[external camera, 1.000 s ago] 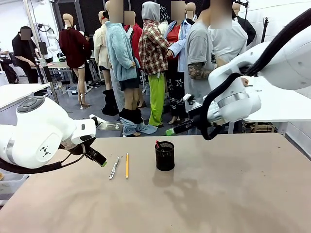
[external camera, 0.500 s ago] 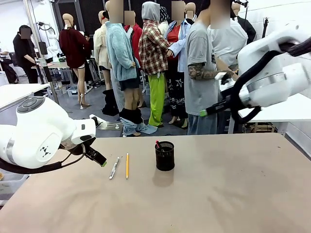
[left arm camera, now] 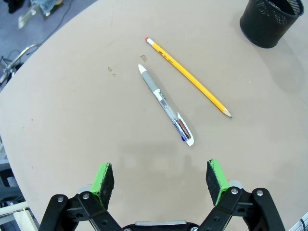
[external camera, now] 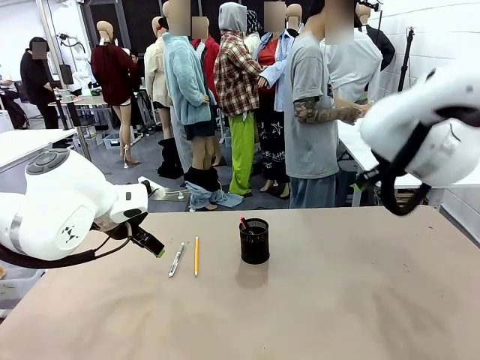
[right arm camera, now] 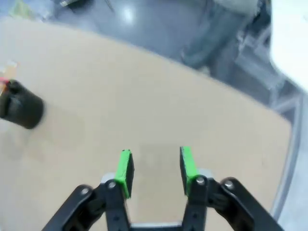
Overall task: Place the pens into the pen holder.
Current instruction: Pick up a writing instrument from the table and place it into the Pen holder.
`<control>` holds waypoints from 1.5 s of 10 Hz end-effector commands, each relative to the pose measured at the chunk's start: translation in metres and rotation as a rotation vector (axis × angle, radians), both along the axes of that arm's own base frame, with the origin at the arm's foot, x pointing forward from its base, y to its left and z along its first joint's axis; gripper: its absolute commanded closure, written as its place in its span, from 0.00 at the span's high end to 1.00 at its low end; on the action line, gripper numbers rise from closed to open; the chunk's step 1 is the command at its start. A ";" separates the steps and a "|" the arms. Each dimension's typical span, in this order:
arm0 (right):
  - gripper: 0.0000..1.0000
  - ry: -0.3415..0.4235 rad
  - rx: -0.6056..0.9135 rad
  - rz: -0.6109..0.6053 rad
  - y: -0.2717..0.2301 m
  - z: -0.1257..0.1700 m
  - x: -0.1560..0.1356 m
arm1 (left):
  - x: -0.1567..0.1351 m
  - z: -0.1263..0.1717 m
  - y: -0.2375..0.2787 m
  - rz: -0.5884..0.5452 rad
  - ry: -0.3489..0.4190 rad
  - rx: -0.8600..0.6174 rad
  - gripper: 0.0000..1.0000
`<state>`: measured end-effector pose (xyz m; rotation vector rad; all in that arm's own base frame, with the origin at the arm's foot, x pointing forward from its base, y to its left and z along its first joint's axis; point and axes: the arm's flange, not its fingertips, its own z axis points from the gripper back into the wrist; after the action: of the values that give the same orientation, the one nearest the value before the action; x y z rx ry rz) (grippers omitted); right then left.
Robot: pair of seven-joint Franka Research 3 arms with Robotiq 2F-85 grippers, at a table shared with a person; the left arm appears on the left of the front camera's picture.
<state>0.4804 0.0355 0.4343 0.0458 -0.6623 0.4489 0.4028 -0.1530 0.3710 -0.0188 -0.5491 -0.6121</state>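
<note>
Beige table (external camera: 337,300) carried white pen (left arm camera: 166,107) and yellow pencil (left arm camera: 187,77) close together at twelve o'clock of the wide-spread left claw (left arm camera: 161,180); closing would touch neither. Right claw (right arm camera: 154,168) hung half-apart, empty.

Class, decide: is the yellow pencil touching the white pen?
Apart. The left wrist view shows a strip of bare table between the yellow pencil and the white pen.

Grey floor (external camera: 142,169), a white table (external camera: 30,142) at left, white wall (external camera: 450,37) at right.
</note>
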 end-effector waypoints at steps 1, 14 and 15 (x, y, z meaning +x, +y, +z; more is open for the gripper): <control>0.62 0.257 -0.153 -0.123 0.009 0.050 0.002 | 0.000 0.000 0.002 0.004 0.000 -0.003 1.00; 0.86 0.360 -0.138 -0.289 -0.023 0.037 -0.005 | 0.142 -0.028 -0.077 0.276 0.354 0.141 1.00; 0.86 0.360 -0.138 -0.289 -0.023 0.037 -0.005 | 0.143 -0.035 -0.072 0.296 0.353 0.152 1.00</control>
<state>0.4780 0.0107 0.4734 -0.0734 -0.2834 0.2069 0.5427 -0.2249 0.3347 0.0796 -0.1604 -0.3841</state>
